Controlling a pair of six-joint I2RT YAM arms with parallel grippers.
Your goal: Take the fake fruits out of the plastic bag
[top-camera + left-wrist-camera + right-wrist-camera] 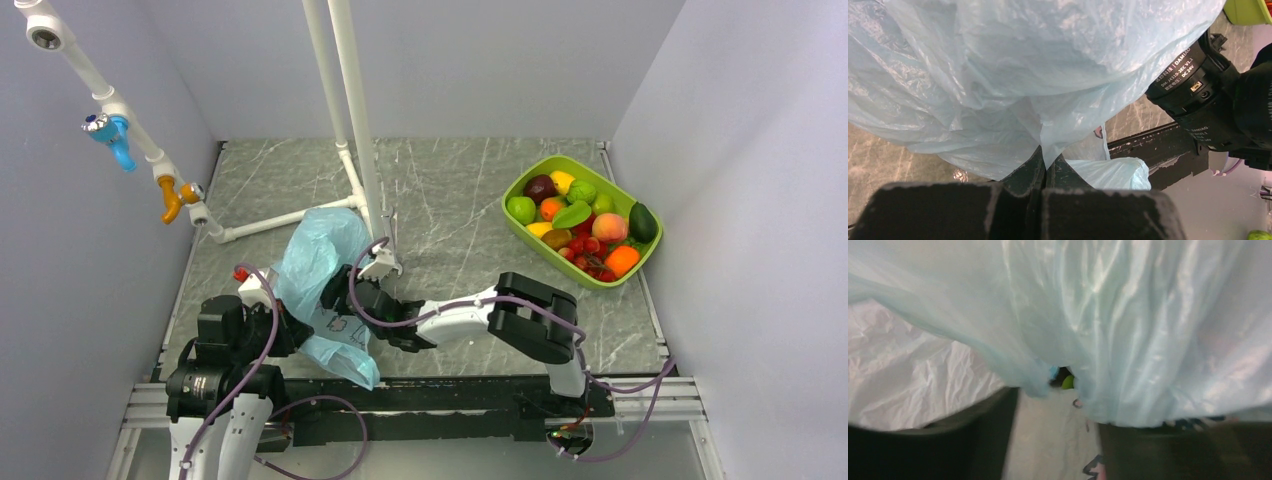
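Grey marbled desk [460, 190] between pale walls, and a white pipe frame [352, 100] rising from its middle. From the top camera, the fake fruits [585, 225] sit heaped in a lime-green tray [563, 161] at the far right corner of the desk: green, red, orange and yellow all together. Well apart from them, toward the near left corner, the plastic bag [318, 255] stands bunched up, light blue and crinkly. The left arm reaches in from the near left and its pincer shows at the bag's left edge. The right pincer [345, 292] noses in from the right, its tip against the bag's side.

Over to the left wrist camera: the left pincer [1044, 162] is pressed tight together, pinching a gathered fold of the plastic bag [1023, 75], and the film billows out above it to fill most of the view. The right arm's black motor housing [1193, 85] sits just beside the bag on the right.

Now the right wrist camera, rather blurred: the right pincer [1058, 440] is spread, its two dark fingers [973, 435] apart at the bottom of the view. The plastic bag [1148, 330] drapes across and over their tips. A small gap in the film shows a spot of yellow-green, and I cannot tell what it is.
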